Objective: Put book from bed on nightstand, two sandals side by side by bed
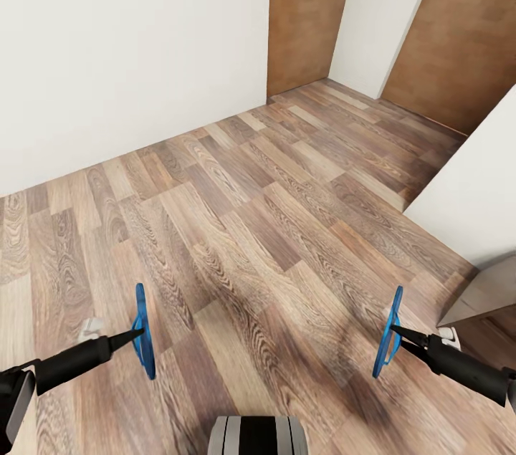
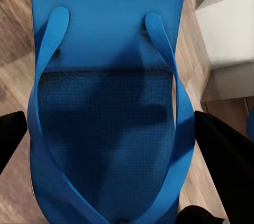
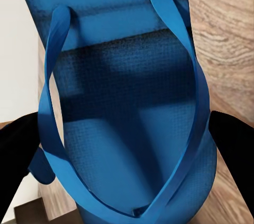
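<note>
Currently, left gripper clamps one sandal, right gripper clamps the other sandal, both above wood-plank floor; placement beside bed, book transfer apparently outstanding.

No readable text

Nothing legible stands on the sandals, the wood-plank floor, the walls or the doors.

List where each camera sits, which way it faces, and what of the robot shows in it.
Head view: on the robot's head, facing forward and down over the plank floor; both arms, left end effector and right end effector show.
Left wrist view: on the left arm, facing the left sandal; dark fingers flank it.
Right wrist view: on the right arm, facing the right sandal; fingers flank it.
Shared: both sandals, floor.
</note>
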Available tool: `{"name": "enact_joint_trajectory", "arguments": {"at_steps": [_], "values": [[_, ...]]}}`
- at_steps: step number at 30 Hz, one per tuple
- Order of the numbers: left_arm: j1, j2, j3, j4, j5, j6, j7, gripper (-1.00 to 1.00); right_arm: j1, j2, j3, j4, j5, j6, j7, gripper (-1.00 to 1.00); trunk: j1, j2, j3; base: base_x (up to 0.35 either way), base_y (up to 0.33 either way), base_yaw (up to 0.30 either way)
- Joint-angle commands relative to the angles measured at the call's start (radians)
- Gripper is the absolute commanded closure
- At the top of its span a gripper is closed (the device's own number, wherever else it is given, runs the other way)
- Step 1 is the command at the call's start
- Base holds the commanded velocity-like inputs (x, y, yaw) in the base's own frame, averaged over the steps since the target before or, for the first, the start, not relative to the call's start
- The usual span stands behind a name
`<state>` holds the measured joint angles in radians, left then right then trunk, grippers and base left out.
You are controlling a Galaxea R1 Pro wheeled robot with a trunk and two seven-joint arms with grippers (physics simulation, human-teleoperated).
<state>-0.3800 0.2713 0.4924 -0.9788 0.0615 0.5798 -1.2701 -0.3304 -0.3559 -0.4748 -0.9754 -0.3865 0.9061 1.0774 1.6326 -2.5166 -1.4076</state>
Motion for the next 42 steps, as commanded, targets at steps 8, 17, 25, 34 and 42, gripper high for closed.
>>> {"name": "enact_joint_trajectory", "arguments": {"at_steps": [8,17,25,34,42], "values": [[0.000,-0.031,0.000,0.000,-0.002,0.007,0.003,1.00,0.007,0.000,0.003,0.007,0.006,-0.002,0.003,1.00,0.000,0.000,-0.001,0.000,0.000,0.000],[0.010,-0.042,0.000,0.006,-0.014,-0.004,0.021,1.00,0.066,0.012,0.008,0.222,0.128,-0.352,0.017,1.00,-0.003,0.001,0.023,0.000,0.000,0.000],[0.013,-0.021,0.002,0.236,-0.102,-0.234,0.025,1.00,0.068,0.012,0.008,0.358,0.136,-0.451,0.022,1.00,-0.006,0.003,0.054,0.000,0.000,0.000],[0.013,-0.020,0.000,0.319,-0.133,-0.297,0.028,1.00,0.068,0.012,0.008,0.384,0.136,-0.517,0.022,1.00,-0.011,0.005,0.088,0.000,0.000,0.000],[0.013,-0.021,0.000,0.338,-0.148,-0.315,0.029,1.00,0.068,0.012,0.008,0.387,0.135,-0.541,0.022,1.00,-0.014,0.007,0.119,0.000,0.000,0.000]]}}
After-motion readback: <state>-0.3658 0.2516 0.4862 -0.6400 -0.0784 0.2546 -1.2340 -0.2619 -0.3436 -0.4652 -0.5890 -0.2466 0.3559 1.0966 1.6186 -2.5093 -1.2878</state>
